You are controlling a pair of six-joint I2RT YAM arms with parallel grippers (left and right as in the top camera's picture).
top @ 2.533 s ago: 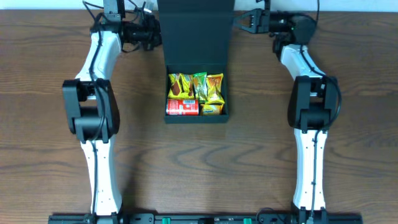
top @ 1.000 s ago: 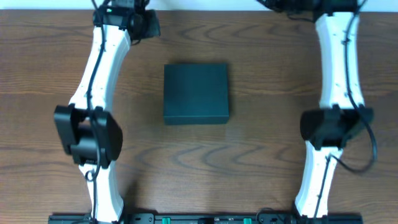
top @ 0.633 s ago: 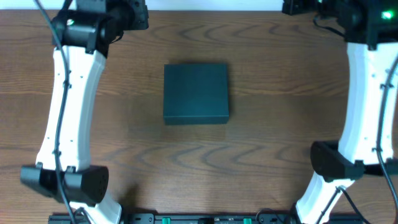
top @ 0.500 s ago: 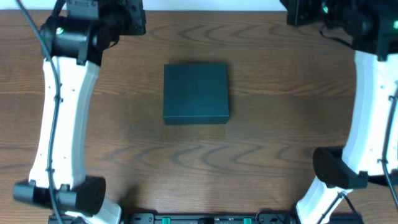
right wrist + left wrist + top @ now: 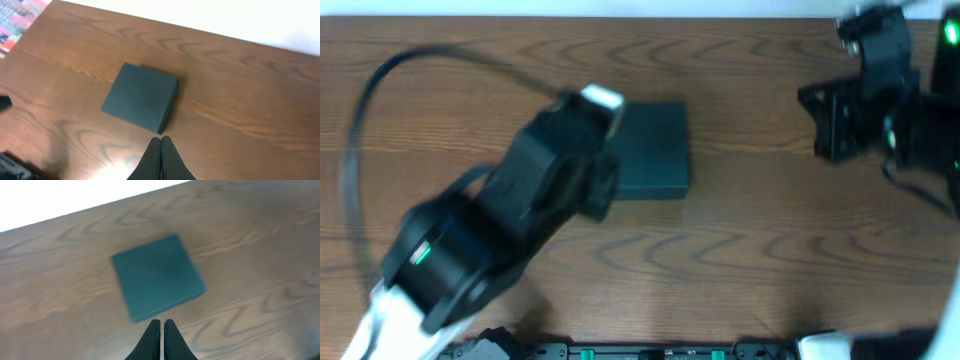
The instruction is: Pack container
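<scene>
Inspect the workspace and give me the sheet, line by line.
Surface: wooden table, brown grain, bare where visible.
Job's things: container flat on the table with its lid shut; contents hidden. The blurred left arm covers part of it in the overhead view.
Clutter: nothing seen.
Hands: left hand shut and empty, above the table, off the container; right hand likewise.
Cables: black cable arcing over the table by the left arm, blurred.
Surroundings: white area past the table's far edge; red patterned patch off one corner, too small to identify.
</scene>
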